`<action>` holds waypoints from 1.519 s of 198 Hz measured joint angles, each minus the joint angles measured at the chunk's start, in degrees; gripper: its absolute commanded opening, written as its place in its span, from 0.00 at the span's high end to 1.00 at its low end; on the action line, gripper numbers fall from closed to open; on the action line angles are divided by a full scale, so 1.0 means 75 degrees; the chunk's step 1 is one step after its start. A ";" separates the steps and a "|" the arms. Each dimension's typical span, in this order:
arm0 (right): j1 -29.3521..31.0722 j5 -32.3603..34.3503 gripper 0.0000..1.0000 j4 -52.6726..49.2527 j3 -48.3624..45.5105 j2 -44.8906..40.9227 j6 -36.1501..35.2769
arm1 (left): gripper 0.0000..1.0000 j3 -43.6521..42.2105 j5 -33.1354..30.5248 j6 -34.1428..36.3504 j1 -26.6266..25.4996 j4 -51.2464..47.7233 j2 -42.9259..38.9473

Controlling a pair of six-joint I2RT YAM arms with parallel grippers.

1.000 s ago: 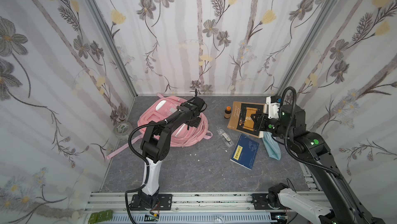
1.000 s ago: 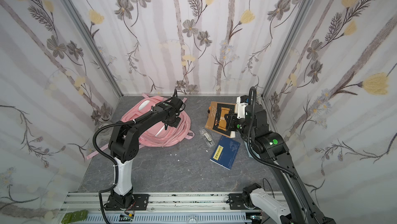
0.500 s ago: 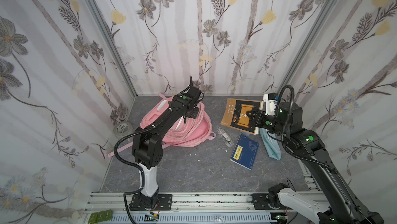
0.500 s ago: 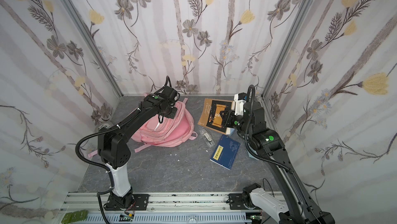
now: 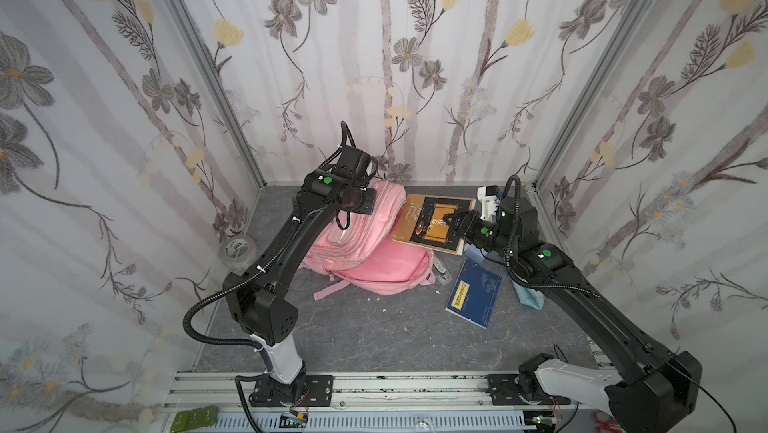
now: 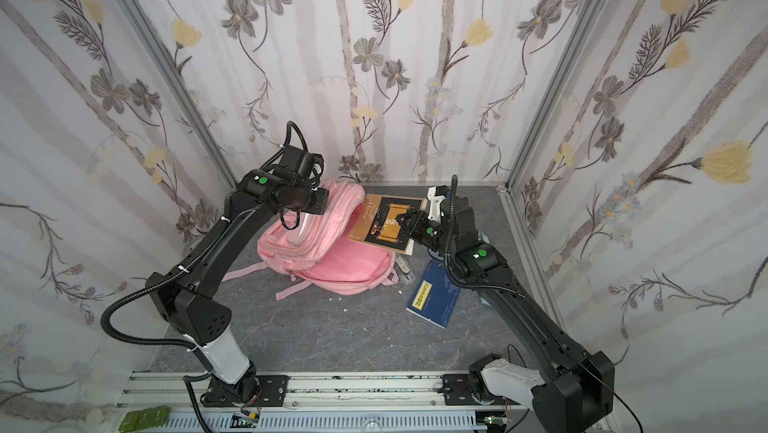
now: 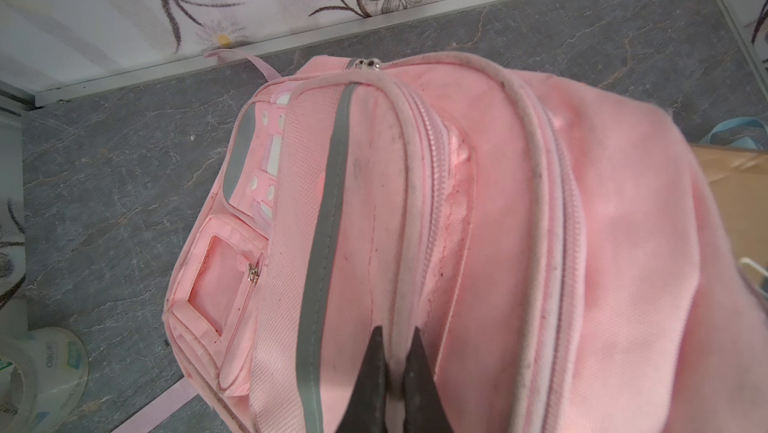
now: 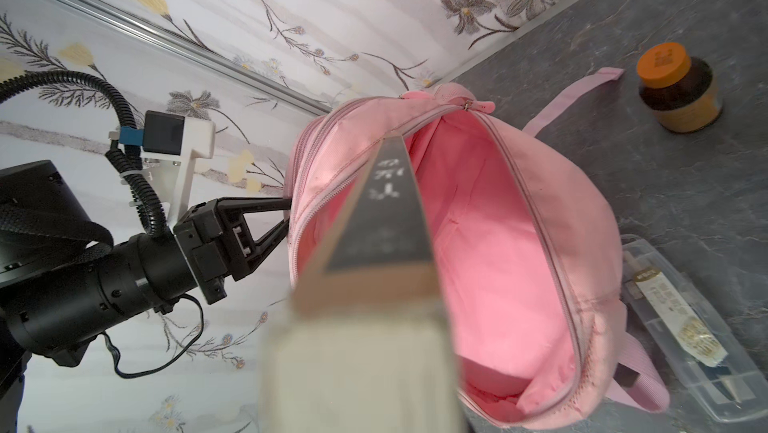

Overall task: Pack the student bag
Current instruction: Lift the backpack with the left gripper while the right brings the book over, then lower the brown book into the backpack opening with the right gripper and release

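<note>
Nearest the front edge of the tabletop (image 5: 374,339), right of the middle, lies a blue notebook (image 5: 473,294). Beyond it, toward the back edge and left of centre, sits the student bag (image 5: 376,262), its main compartment unzipped and gaping. My left gripper (image 7: 395,354) is pinched tight on the piping of the bag's upper rim. My right gripper (image 5: 451,223) clamps a brown book (image 5: 419,219), tilted, with its leading edge at the bag's mouth.
</note>
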 measured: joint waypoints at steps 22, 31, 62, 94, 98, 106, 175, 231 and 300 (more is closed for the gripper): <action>0.0262 -0.0067 1.00 0.0597 -0.0189 0.0388 0.0408 | 1.00 0.0000 0.0213 -0.0146 0.0114 -0.0052 -0.0154; 0.0373 -0.0067 1.00 0.0819 -0.0297 0.0551 0.0603 | 1.00 0.0000 0.0283 -0.0219 0.0169 -0.0061 -0.0227; 0.0627 0.0114 1.00 0.1486 -0.0358 0.1183 0.1122 | 1.00 0.0017 0.0542 -0.0414 0.0318 -0.0102 -0.0425; 0.0874 0.0300 1.00 0.2311 0.0093 0.2407 0.1641 | 1.00 0.0032 0.0848 -0.0423 0.0411 -0.0149 -0.0560; 0.0909 0.0294 1.00 0.2393 0.0181 0.2570 0.1682 | 1.00 0.0035 0.0886 -0.0423 0.0414 -0.0154 -0.0571; 0.0976 0.0265 1.00 0.2570 0.0361 0.2903 0.1801 | 1.00 0.0079 0.0953 -0.0423 0.0425 -0.0195 -0.0580; 0.1221 0.0067 1.00 0.3305 0.2157 0.5158 0.2326 | 1.00 0.0434 0.1568 -0.0527 0.0600 -0.0373 -0.0583; 0.1338 0.0154 1.00 0.3322 0.3404 0.6575 0.2498 | 1.00 0.0321 0.2066 -0.0895 0.0659 -0.0291 -0.0697; 0.1495 0.0356 0.88 0.3153 0.4444 0.7612 0.2634 | 1.00 -0.0020 0.2238 -0.1169 0.0662 -0.0259 -0.1040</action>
